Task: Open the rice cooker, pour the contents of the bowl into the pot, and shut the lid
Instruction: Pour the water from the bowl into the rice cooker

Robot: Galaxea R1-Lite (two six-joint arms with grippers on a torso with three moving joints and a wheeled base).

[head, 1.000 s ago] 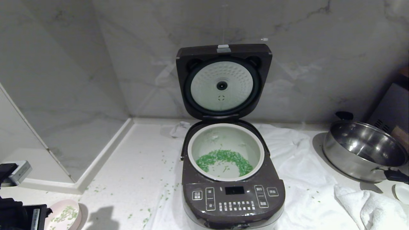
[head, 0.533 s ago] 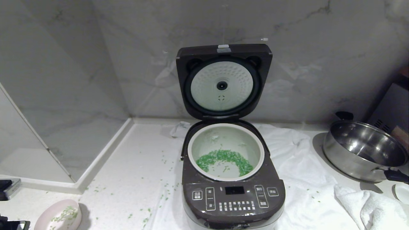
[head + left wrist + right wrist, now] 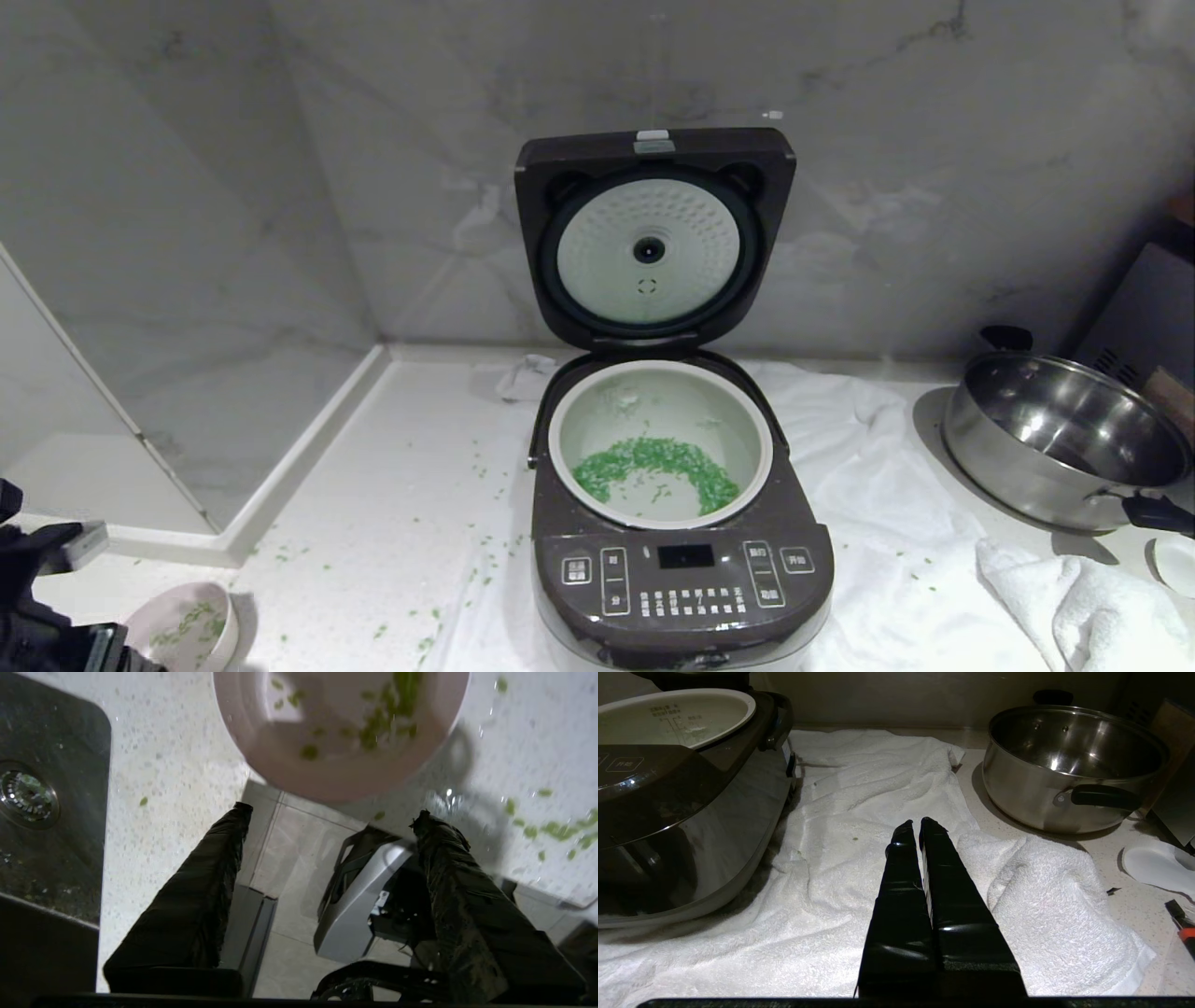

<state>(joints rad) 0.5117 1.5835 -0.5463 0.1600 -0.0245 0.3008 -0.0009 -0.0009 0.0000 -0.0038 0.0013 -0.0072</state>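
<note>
The rice cooker [image 3: 681, 597] stands mid-counter with its lid [image 3: 653, 149] swung up against the wall, showing the pale inner plate. Green contents [image 3: 653, 462] lie in a ring on the bottom of the pot [image 3: 560, 448]. The pink bowl [image 3: 187, 621] sits at the counter's near left corner, with a few green grains inside. My left gripper [image 3: 331, 812] is open just short of the bowl [image 3: 336, 774], nothing between its fingers. My right gripper [image 3: 919, 822] is shut and empty over the white towel, right of the cooker [image 3: 682, 802].
A steel pan [image 3: 1064, 439] with black handles stands at the right, and a white towel [image 3: 887, 560] spreads under and beside the cooker. Green grains [image 3: 308, 551] are scattered over the counter. A dark sink [image 3: 46, 812] lies beside the bowl. The counter edge runs just under the bowl.
My left arm dropped almost out of the head view half a second ago and has come back up beside the bowl. Bowl and cooker stay in place.
</note>
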